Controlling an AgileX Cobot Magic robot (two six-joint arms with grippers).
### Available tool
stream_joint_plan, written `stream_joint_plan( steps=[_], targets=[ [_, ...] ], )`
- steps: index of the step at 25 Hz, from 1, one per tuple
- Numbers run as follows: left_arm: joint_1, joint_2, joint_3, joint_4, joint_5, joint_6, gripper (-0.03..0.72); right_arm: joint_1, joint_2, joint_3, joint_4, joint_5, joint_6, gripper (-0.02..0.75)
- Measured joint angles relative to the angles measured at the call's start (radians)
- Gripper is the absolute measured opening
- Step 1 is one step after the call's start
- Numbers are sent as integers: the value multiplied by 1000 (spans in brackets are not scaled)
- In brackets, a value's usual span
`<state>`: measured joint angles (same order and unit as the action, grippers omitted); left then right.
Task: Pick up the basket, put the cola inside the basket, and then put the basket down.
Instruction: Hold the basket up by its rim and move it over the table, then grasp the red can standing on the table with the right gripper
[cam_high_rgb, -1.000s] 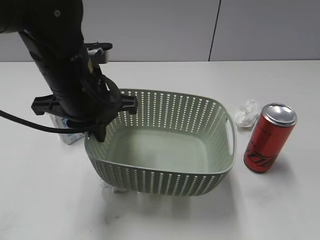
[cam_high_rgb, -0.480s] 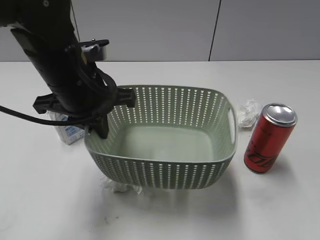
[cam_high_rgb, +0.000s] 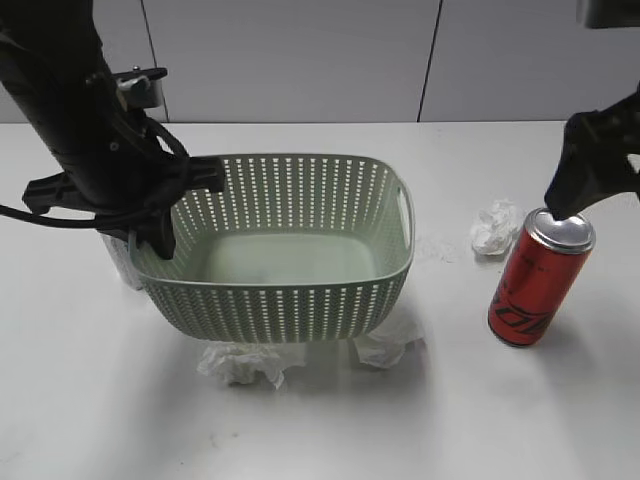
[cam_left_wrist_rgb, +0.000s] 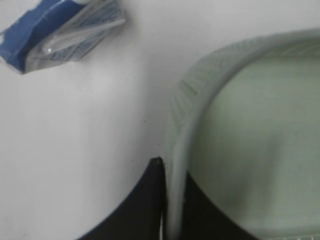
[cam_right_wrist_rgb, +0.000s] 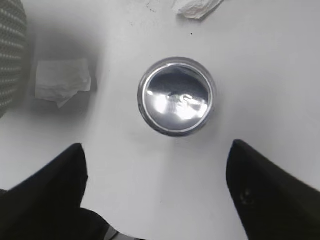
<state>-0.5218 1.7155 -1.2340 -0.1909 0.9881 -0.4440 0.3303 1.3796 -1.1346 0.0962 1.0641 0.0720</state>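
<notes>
the left gripper (cam_high_rgb: 150, 235) is clamped on the left rim of the basket (cam_high_rgb: 290, 300); in the left wrist view its two dark fingers (cam_left_wrist_rgb: 150, 195) sit one on each side of the pale wall. the basket hangs clear of the white table (cam_high_rgb: 100, 400), toward the left edge, its shadow and two crumpled tissues (cam_high_rgb: 240, 362) showing beneath it. a blue-and-white carton (cam_left_wrist_rgb: 60, 27) lies just beyond the basket's left side. the cola (cam_high_rgb: 538, 276) stands upright near the right edge of the tabletop, well apart from the basket, with another tissue wad (cam_high_rgb: 495, 226) just behind it. the right gripper (cam_right_wrist_rgb: 155, 192) hovers directly above the can, its jaws spread wide and holding nothing, the silver top centred between them.
</notes>
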Motion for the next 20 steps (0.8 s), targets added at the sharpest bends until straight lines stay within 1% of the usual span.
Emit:
stream_joint_plan(
  steps=[9,12,16,20],
  targets=[
    [0,0,1,-6,-18,2,3,7,142,-4,-20,-85,107,668],
    [-4,0,1,-6,-21,2,3,7,167,-4,-44,-94,144,668],
    [-46,0,1,2,-54,2,3,7,175,-4,-81,-117,173,668],
    [-82,0,1,2,-80,3,3,7,175,-4,-81,-137,179,668]
  ],
)
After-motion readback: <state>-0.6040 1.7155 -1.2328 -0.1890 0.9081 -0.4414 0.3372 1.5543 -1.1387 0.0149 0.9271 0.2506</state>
